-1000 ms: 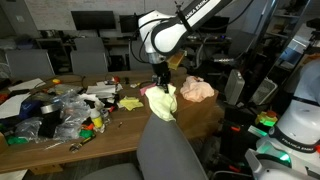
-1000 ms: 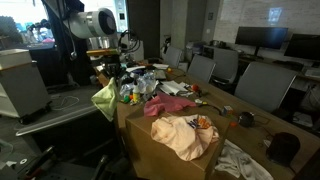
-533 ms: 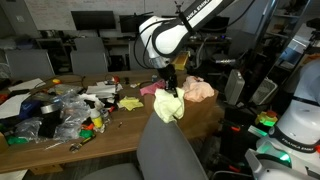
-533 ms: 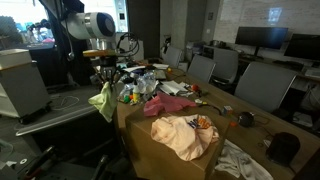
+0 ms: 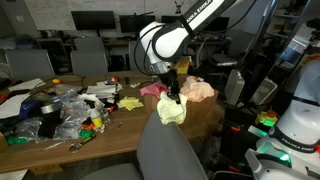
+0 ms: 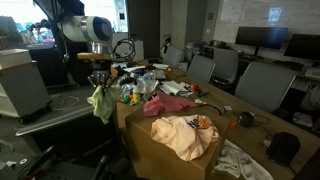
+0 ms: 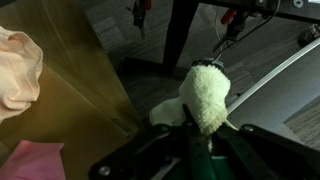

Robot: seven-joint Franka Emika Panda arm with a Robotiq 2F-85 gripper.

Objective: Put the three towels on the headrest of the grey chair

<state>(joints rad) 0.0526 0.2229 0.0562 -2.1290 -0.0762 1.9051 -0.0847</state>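
Note:
My gripper [image 5: 171,92] is shut on the pale yellow towel [image 5: 172,111], which hangs bunched from the jaws just above the rounded headrest of the grey chair [image 5: 165,137] in the foreground. In an exterior view the same towel [image 6: 98,103] dangles below the gripper [image 6: 98,84], off the table's end. In the wrist view the yellow towel [image 7: 207,93] sticks out from between the fingers of the gripper [image 7: 203,132]. The pink towel [image 5: 152,89] and the peach-orange towel [image 5: 198,89] lie on a cardboard box at the table's end; both also show in an exterior view, pink towel [image 6: 170,104] and peach-orange towel [image 6: 186,136].
The wooden table [image 5: 120,125] carries a heap of plastic bags, tools and small items [image 5: 60,108] and a small bright yellow scrap [image 5: 130,103]. Other grey chairs [image 6: 262,85] line the table's far side. Monitors stand at the back [image 5: 92,20].
The gripper has carried the yellow towel away from the table's end and slightly lower, towards the grey chair's back. The pink and peach towels have not moved.

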